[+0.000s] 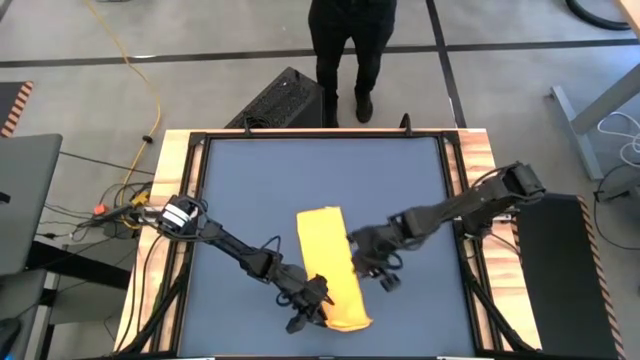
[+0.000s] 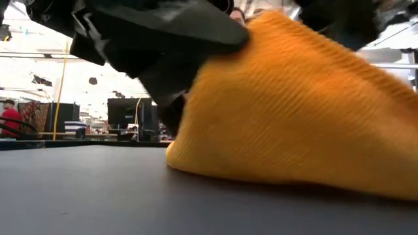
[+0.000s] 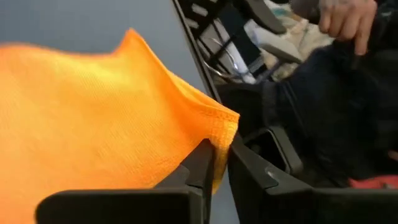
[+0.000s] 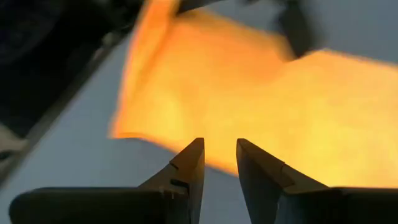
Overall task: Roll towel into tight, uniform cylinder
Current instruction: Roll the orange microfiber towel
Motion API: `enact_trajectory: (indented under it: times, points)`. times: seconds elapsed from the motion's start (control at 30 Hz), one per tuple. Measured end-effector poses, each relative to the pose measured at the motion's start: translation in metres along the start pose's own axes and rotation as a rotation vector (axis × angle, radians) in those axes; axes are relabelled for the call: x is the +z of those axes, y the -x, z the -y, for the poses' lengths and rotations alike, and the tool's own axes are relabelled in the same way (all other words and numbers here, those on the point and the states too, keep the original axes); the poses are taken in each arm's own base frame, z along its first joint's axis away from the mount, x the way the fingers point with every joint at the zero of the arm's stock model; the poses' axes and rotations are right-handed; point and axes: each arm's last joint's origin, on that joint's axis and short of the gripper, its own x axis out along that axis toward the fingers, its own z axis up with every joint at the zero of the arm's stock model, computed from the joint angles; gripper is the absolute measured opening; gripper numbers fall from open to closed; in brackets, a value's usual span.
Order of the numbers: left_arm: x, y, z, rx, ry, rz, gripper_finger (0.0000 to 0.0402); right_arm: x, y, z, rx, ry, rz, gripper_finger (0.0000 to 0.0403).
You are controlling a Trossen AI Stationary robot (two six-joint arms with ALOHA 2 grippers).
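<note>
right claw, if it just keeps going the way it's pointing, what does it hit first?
Most likely the towel: the right claw is open with nothing between its fingers, aimed at the yellow cloth's near edge just ahead on the table. Depth is uncertain.

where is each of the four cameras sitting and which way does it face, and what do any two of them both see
High view: overhead, looking straight down on the table; both arms, left gripper, right gripper.
Low view: tabletop height, level across; towel, dark arm parts above.
Left wrist view: looks past its own fingers pinching the towel's corner.
Right wrist view: looks past its own parted fingers, clear of the cloth.
All four share the towel.
</note>
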Motion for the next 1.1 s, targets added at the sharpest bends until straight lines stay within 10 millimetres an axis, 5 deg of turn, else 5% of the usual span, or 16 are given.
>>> enact_trajectory:
  times: [0.37, 0.57, 0.7, 0.9, 1.1]
  points:
    - [0.021, 0.041, 0.026, 0.161, 0.032, -0.132, 0.0051, -0.031, -0.016, 0.107, -0.212, -0.101, 0.058, 0.0122]
    - [0.024, 0.063, 0.037, 0.425, -0.012, -0.123, 0.0063, -0.052, -0.027, 0.129, -0.224, -0.141, -0.003, 0.0122]
    - [0.018, 0.057, 0.027, 0.602, -0.069, -0.058, 0.0066, -0.053, -0.024, 0.136, -0.245, -0.144, 0.019, 0.0122]
    - [-0.002, 0.032, 0.005, 0.544, -0.027, -0.104, 0.0065, -0.057, -0.017, 0.147, -0.277, -0.150, 0.033, 0.0122]
    - [-0.013, 0.029, -0.004, 0.583, -0.004, -0.163, 0.0046, -0.058, -0.012, 0.163, -0.336, -0.152, 0.103, 0.0122]
